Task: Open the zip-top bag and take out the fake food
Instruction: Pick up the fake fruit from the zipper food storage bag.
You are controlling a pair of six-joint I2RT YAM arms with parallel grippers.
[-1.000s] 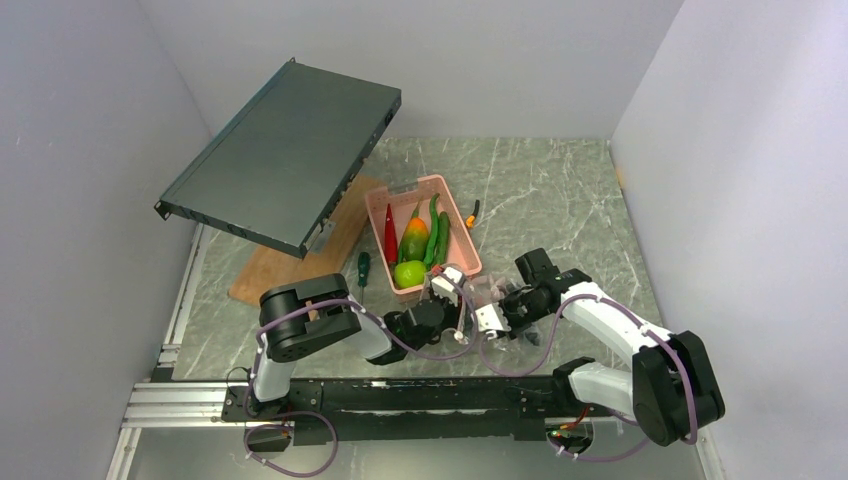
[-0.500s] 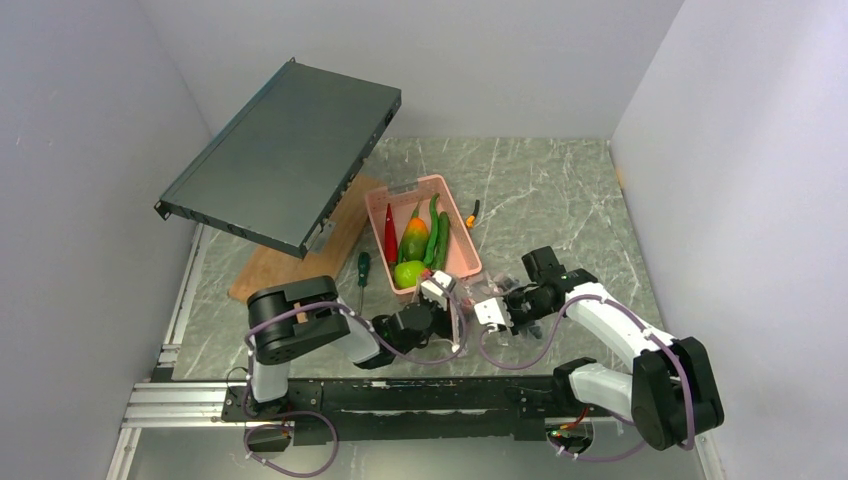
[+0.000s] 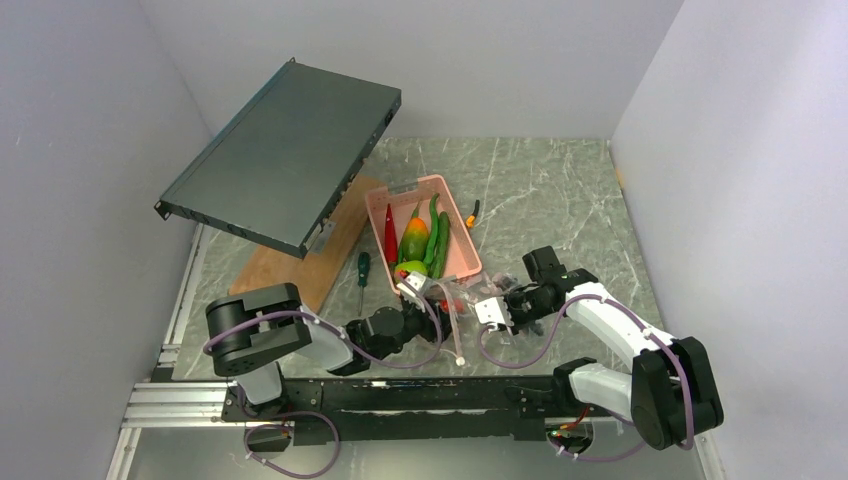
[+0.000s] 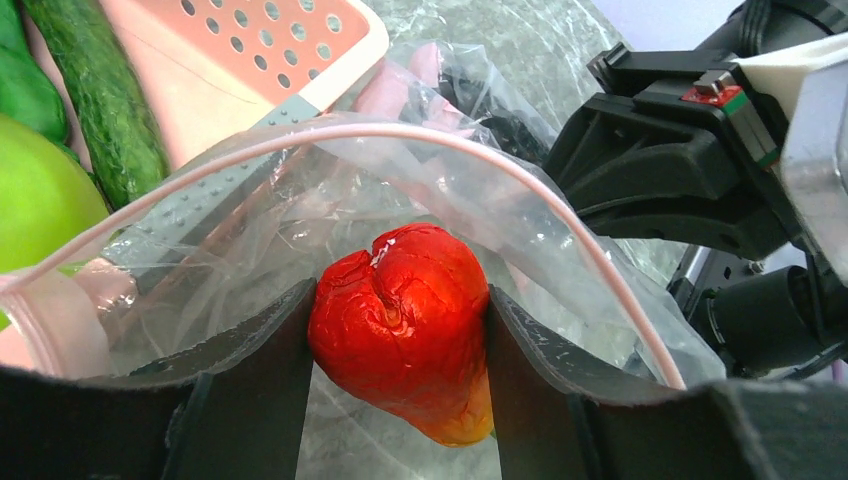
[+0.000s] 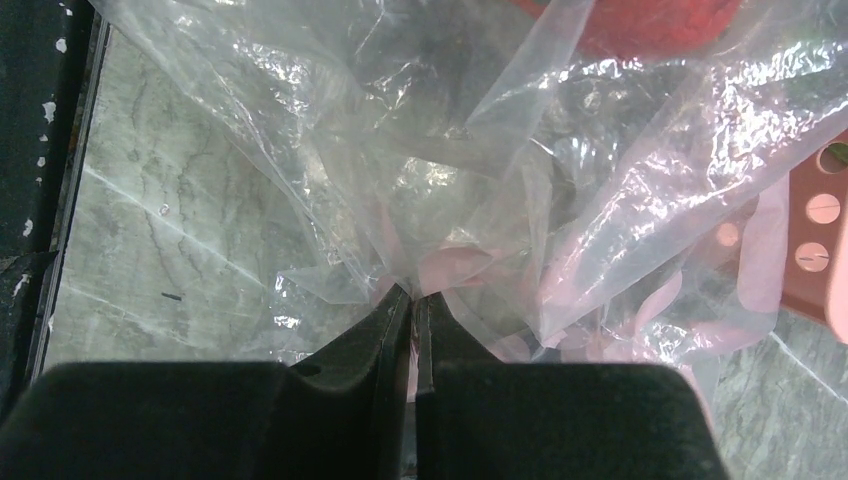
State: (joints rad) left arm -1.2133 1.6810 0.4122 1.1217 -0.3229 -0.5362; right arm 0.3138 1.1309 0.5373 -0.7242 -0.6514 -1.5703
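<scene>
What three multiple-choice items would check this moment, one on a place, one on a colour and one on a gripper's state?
1. Where does the screwdriver lie?
A. on the table, left of the pink basket
B. inside that basket
C. in a gripper

2. What colour is the fake food piece held in the left gripper?
A. blue
B. white
C. red

3. The right gripper is
A. wide open
B. shut on the zip-top bag
C. holding the screwdriver

Answers:
1 A: the top view shows it on the marble, apart from the basket's left wall.
2 C: the left wrist view shows the piece is red.
3 B: the right wrist view shows its jaws pinched on crumpled clear plastic.
</scene>
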